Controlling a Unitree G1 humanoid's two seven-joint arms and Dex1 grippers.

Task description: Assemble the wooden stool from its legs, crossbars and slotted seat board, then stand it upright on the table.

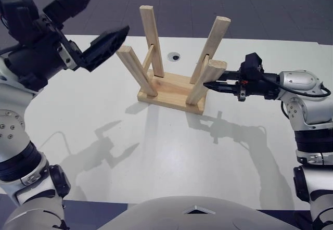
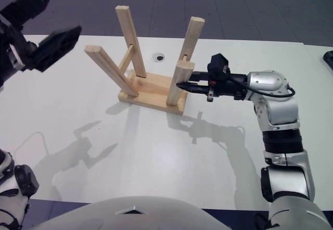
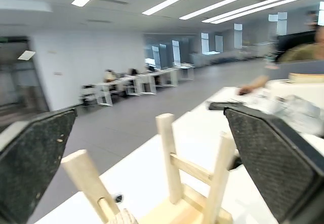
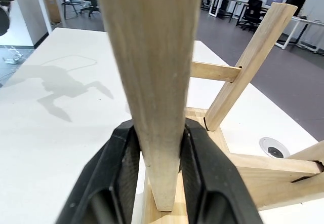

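Right pincer (image 1: 210,86) is found clamped on the near right leg (image 1: 204,81) of the stool (image 1: 177,96). The leg is taken about halfway up from the 3 o'clock side, with the black fingers (image 4: 121,163) pressed against two opposite faces of the wood. Left pincer (image 1: 110,10) is held wide open above the table (image 1: 156,157), at 10 o'clock from the stool, close to the top of the near left leg (image 1: 134,68).

The stool is set upside down toward the 12 o'clock part of the table. Its seat board (image 1: 165,87) is laid flat and four legs are splayed upward. One crossbar (image 1: 149,58) is seen joining the two left legs. A cable hole (image 1: 176,57) is noted just behind the stool.
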